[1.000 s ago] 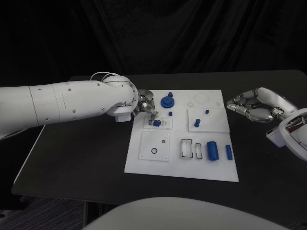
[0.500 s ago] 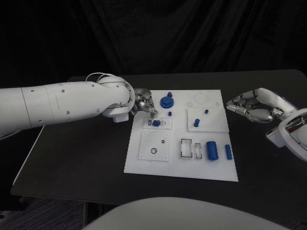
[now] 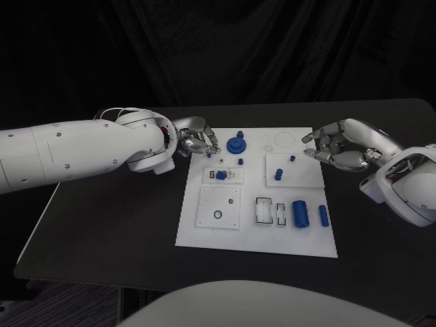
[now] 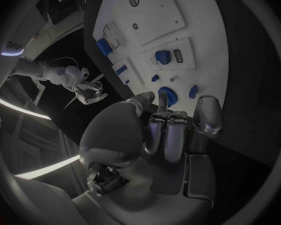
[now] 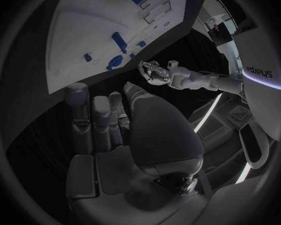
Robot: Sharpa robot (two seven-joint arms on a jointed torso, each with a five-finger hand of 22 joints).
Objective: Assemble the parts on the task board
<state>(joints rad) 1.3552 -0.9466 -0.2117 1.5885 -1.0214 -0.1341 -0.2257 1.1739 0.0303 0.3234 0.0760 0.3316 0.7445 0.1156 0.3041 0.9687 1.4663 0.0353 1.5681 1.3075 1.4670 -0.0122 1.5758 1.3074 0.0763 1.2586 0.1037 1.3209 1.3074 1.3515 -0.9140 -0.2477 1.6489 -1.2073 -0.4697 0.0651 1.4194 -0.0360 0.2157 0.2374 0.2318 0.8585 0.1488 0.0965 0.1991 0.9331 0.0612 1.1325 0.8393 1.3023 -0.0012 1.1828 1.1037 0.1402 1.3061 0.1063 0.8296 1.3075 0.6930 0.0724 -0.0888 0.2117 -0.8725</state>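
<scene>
The white task board [image 3: 210, 228] lies mid-table. On it are a round blue part with a peg [image 3: 238, 144], a blue part seated in a small plate [image 3: 221, 175], a blue peg [image 3: 279, 174], a thick blue cylinder [image 3: 300, 212] and a thin blue pin [image 3: 324, 216]. My left hand [image 3: 195, 139] hovers just off the board's far left corner, its fingers loosely bent and apart, holding nothing. My right hand [image 3: 338, 146] hangs over the board's far right edge with its fingers curled in on nothing. The left wrist view shows the round part [image 4: 167, 94] just beyond the left hand's fingers [image 4: 168, 135].
Black tabletop [image 3: 120, 218] surrounds the board on all sides. A square plate with a small ring hole [image 3: 221, 206] and a slotted block [image 3: 266, 210] sit in the board's near half. A faint circle outline [image 3: 286, 141] marks its far right area.
My left hand has drawn back from the small plate with the blue part to the board's far left corner. My right hand has moved in over the board's right edge.
</scene>
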